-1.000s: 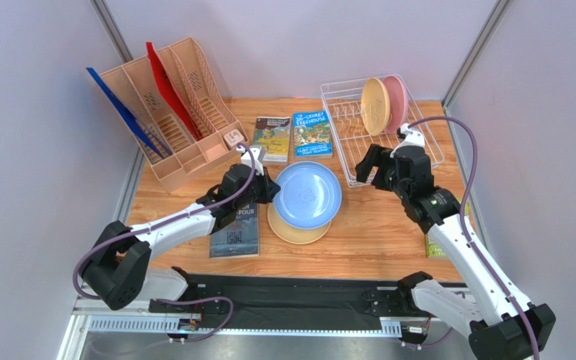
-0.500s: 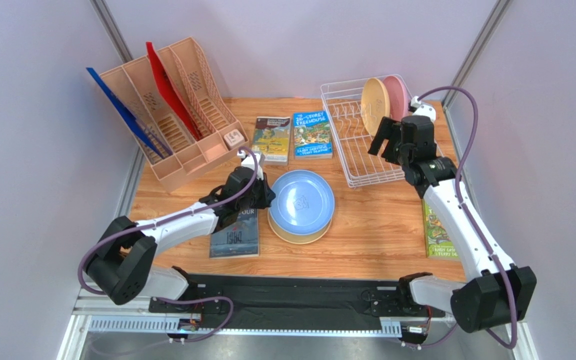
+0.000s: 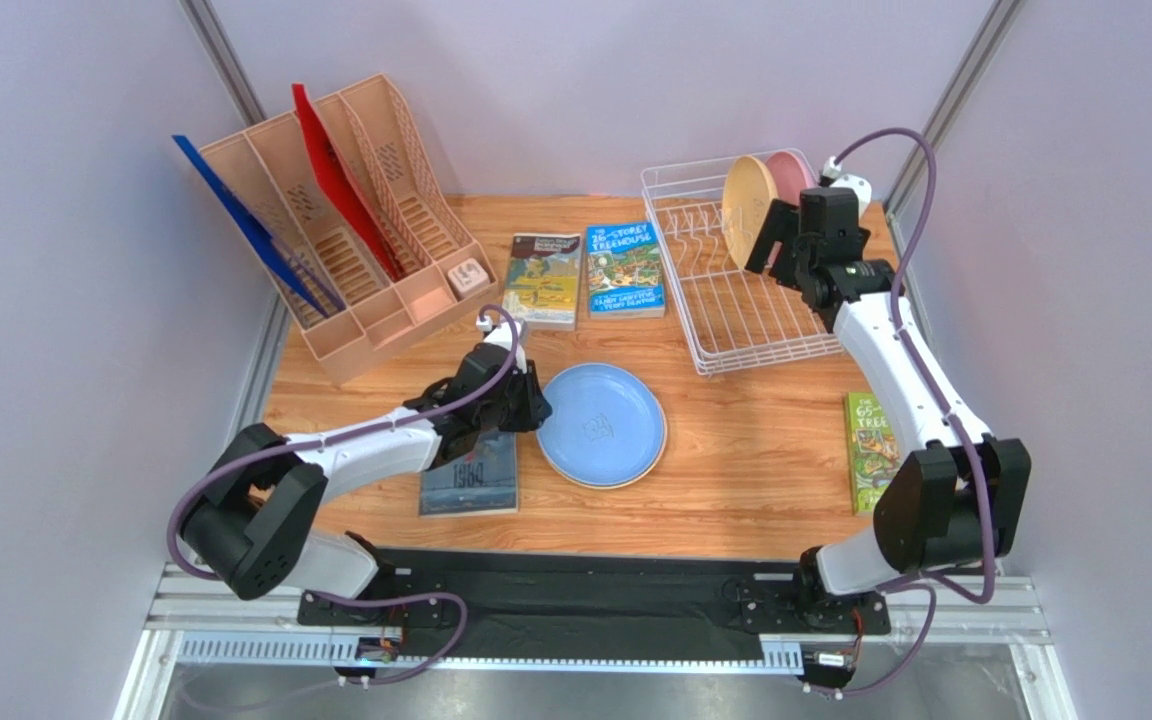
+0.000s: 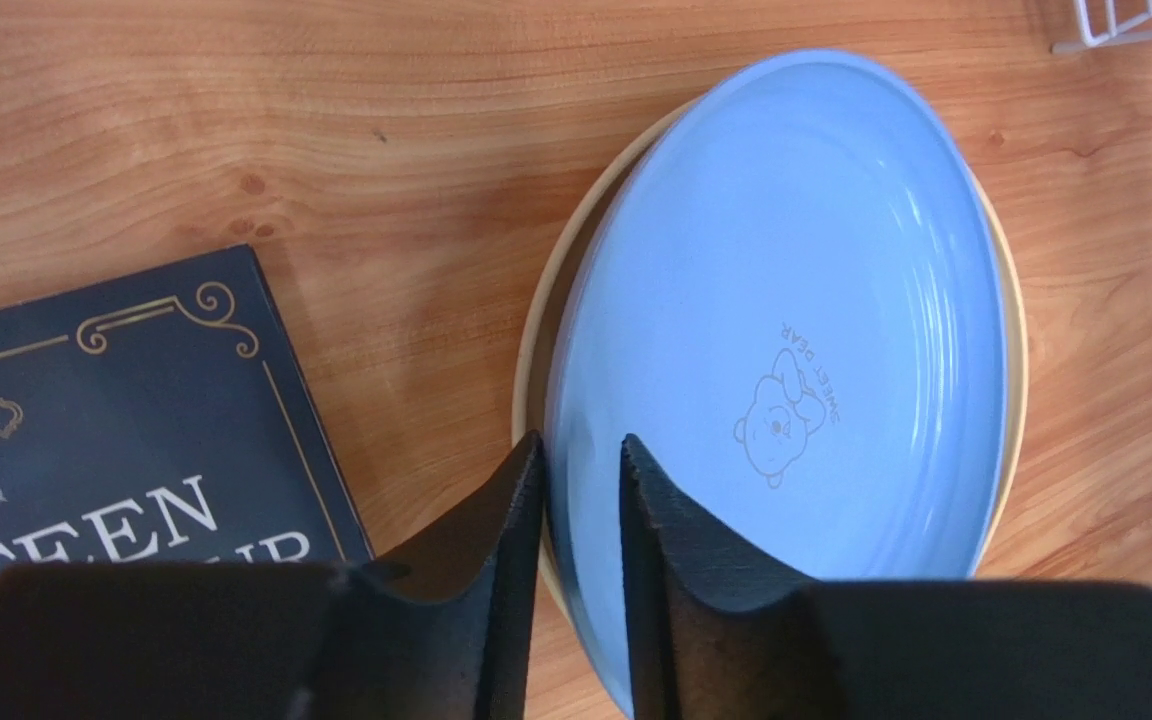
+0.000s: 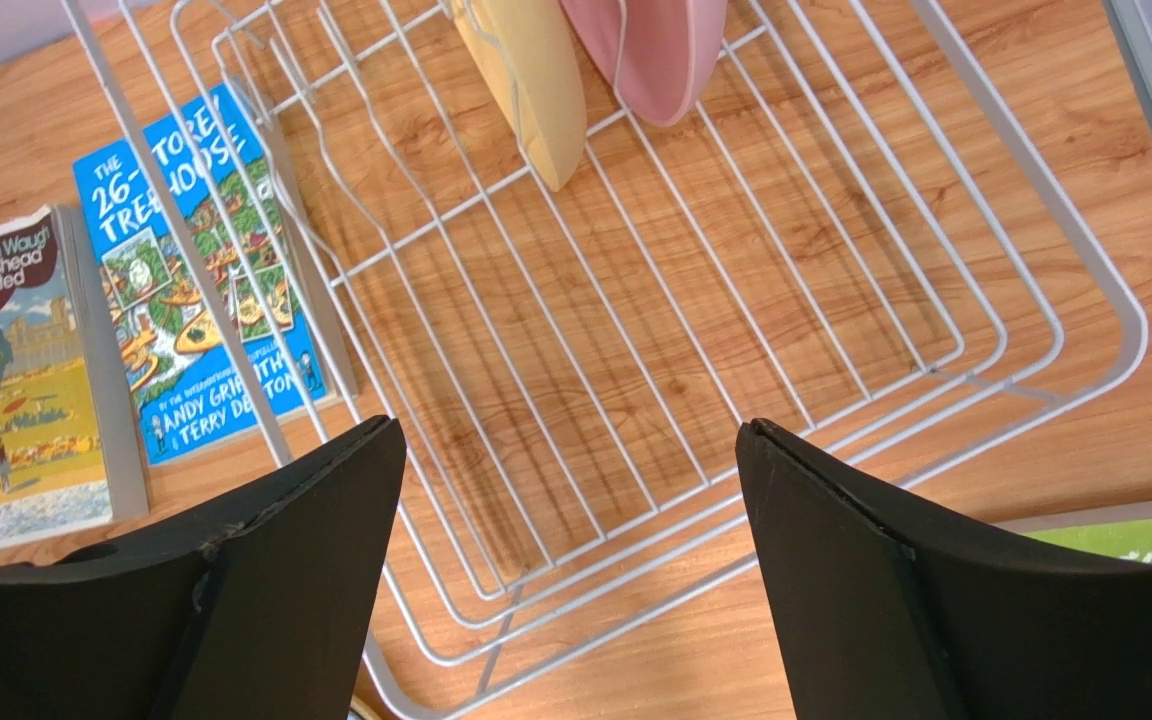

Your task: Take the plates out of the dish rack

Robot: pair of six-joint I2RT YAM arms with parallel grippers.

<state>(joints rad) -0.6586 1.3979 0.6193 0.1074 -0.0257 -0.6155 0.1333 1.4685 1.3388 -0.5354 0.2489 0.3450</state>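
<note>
- The left gripper (image 4: 582,450) is pinching the near rim of the light blue plate (image 4: 808,375), fingers nearly together with the rim between them.
- That blue plate is lying on a tan plate (image 4: 530,353) on the wooden table (image 3: 755,450), its gripped edge looking raised a little off the tan one.
- A dark book (image 4: 117,435) is lying just beside the stack, under the left arm.
- The right gripper (image 5: 567,432) is hovering over the dish rack (image 3: 748,308), fingers spread wide apart and holding nothing.
- Ahead of it, a yellow plate (image 5: 537,75) and a pink plate (image 5: 657,53) are standing upright side by side at the far end of the rack.
- Two picture books (image 3: 624,270) are lying flat just left of the rack.
</note>
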